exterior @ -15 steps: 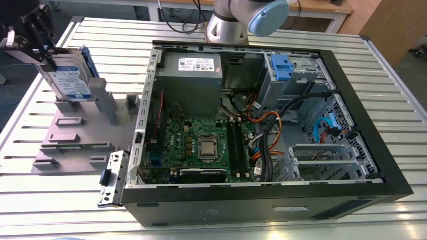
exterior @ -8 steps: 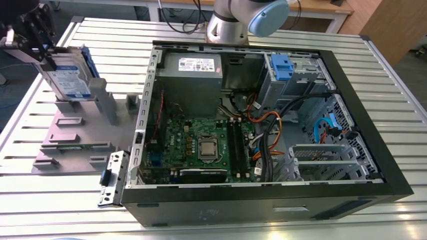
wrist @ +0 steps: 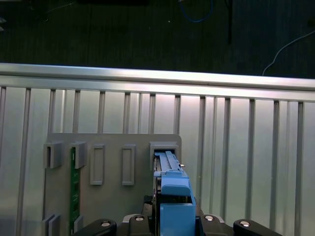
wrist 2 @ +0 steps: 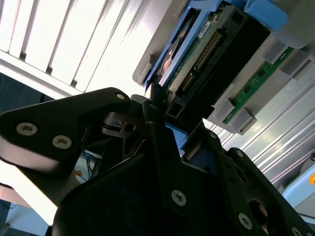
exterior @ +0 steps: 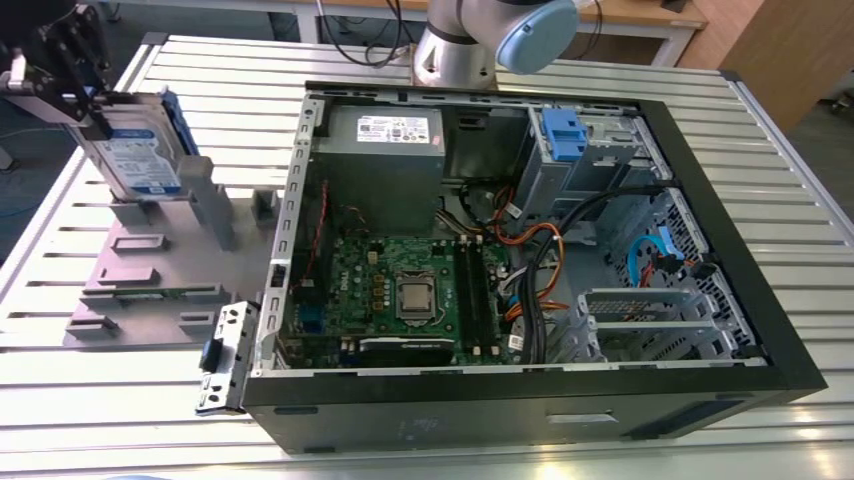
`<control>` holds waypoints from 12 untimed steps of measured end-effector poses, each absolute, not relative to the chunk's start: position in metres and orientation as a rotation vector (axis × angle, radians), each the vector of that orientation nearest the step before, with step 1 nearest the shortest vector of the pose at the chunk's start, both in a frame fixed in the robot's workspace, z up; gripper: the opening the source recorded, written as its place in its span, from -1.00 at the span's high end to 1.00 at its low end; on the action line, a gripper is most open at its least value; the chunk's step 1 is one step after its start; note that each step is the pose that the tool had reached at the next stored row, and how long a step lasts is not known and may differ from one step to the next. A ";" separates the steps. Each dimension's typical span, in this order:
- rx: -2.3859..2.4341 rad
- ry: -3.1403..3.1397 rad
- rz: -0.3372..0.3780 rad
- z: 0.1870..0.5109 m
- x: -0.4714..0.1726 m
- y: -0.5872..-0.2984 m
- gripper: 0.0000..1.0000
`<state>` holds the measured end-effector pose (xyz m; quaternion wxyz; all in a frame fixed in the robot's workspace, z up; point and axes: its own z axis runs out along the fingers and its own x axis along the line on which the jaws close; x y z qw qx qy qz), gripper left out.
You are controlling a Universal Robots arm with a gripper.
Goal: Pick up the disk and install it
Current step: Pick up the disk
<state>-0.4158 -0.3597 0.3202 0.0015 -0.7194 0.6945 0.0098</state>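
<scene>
The slatted metal table [exterior: 80, 420] carries an open computer case [exterior: 534, 420] from the centre out to 3 o'clock in the exterior view. A grey slotted holder [exterior: 147, 290] lies at 9 o'clock.

The disk [exterior: 138, 158] stands on edge in that holder, at about 10 o'clock, well apart from the case. It shows in both wrist views [wrist 2: 206, 54] [wrist: 170, 196] with its lower end at the holder's slot, so it looks not yet lifted clear. A blue latch piece [exterior: 562, 135] sits in the case's bay near 1 o'clock.

The gripper [exterior: 96, 118] is at the disk's upper end. In both wrist views [wrist 2: 172, 113] [wrist: 172, 221] its jaws stand narrow on either side of the blue frame. One finger [wrist 2: 156, 110] lies against the frame's edge, so it appears closed on the disk.

The disk is likely dense and stiff, heavy for its size, and it will not flex. Its bare metal face would be slick. The green board and connector pins facing the second wrist view are the delicate parts. The blue plastic frame along the long edges looks like the safest place to grip, being less slippery and clear of the pins. Holding the disk at one end leaves its weight hanging, so it could swing or slip.
</scene>
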 end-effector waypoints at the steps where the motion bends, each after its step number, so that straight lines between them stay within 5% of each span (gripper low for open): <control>1: -2.258 2.180 0.031 0.320 -0.416 -0.360 0.27; 12: -2.258 2.180 0.031 0.324 -0.416 -0.360 0.27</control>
